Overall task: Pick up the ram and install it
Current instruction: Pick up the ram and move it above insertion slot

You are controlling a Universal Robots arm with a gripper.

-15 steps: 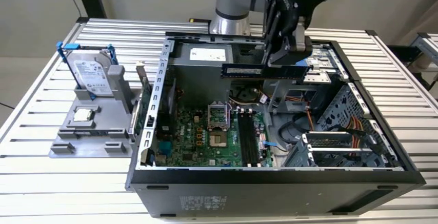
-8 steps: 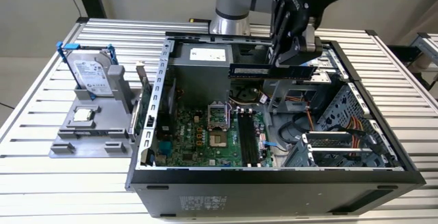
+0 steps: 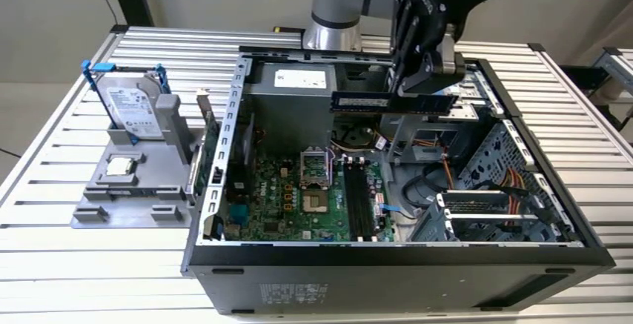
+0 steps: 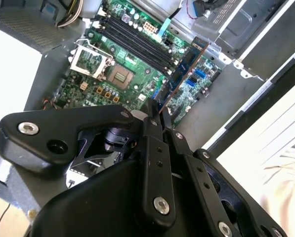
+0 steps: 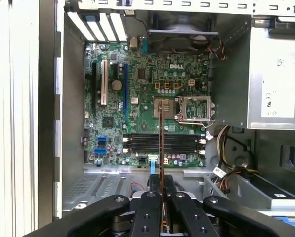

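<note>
Between our fingers (image 5: 151, 207) sits the ram (image 5: 160, 148), pinched on its two flat faces. Our gripper (image 5: 161, 185) is drawn narrow, with only the thickness of the board parting the pads. We hold it in the air, well above the motherboard (image 5: 137, 116), which lies below the fingertips inside the open computer case (image 3: 396, 265). The stick touches nothing but us.

We judge it a light, stiff piece that weighs almost nothing on the grip. It is also thin and brittle, so a twist or a knock on the case wall could crack it or harm its chips. The flat faces are the sound place to take it, as we have, since they give the pads a broad seat. Whether the contact edge is clear of the pads we cannot tell.

The ram stands on edge, its broad faces upright. In the exterior view its long axis runs level from the fingers toward that view's left, and about half of its length juts out past the fingertips on that side. In both wrist views that axis lies across the black memory slots (image 5: 182, 143) below the fingers, roughly square to them rather than along them
</note>
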